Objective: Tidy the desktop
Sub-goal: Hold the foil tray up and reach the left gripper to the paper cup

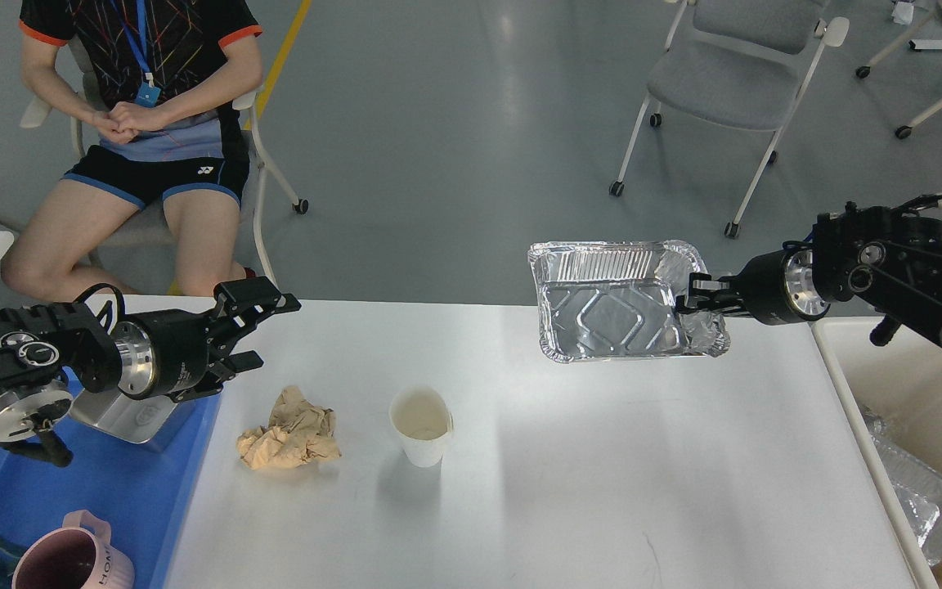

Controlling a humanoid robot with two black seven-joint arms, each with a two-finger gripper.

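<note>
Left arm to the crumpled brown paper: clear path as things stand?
Probably yes. The left gripper is open and holds nothing, hovering just up and left of the crumpled brown paper. Nothing lies between them on the desktop; the paper cup stands to the paper's right, apart from it.

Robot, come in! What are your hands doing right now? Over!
Right gripper shut on foil tray, held above desktop. Left gripper open, empty. Crumpled paper, paper cup remain on desktop.

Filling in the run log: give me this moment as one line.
right gripper: shut on foil tray, lifted | left gripper: open, empty | desktop: paper cup, crumpled paper remain
</note>
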